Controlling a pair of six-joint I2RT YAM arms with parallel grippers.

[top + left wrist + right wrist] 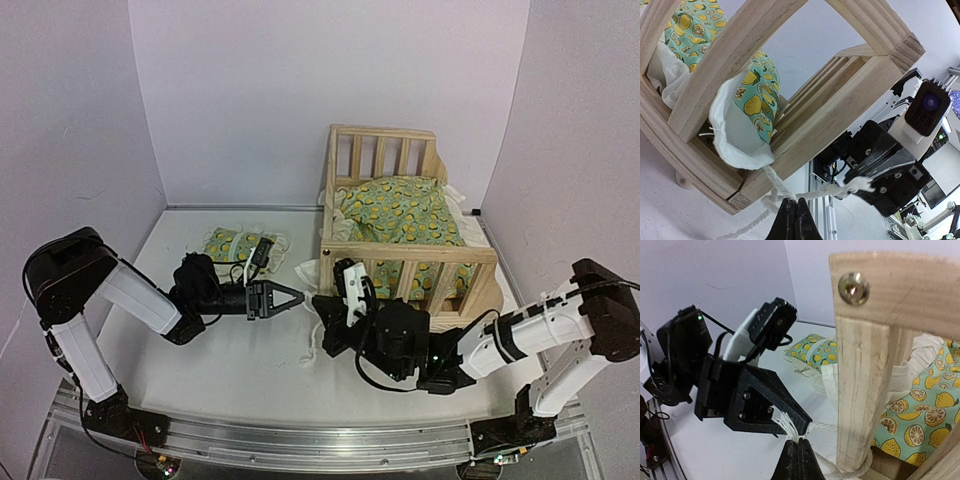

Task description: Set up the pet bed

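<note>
The pale pine pet bed [482, 254] stands right of centre with the lemon-print green cushion [400, 212] inside it. The small matching pillow [234, 243] lies flat on the table to its left and also shows in the right wrist view [816, 352]. A white cord [771, 179] runs from the cushion's cream ruffle [735, 145] round the bed's near-left corner post [865, 370]. My left gripper [299, 296] is shut on this cord [794, 201]. My right gripper [320, 306] is shut on the cord's frayed end [799, 440]. The two grippers meet tip to tip beside the post.
White walls close in the table at the back and both sides. A loose loop of cord [312, 345] lies on the table under the grippers. The aluminium rail [300, 440] runs along the near edge.
</note>
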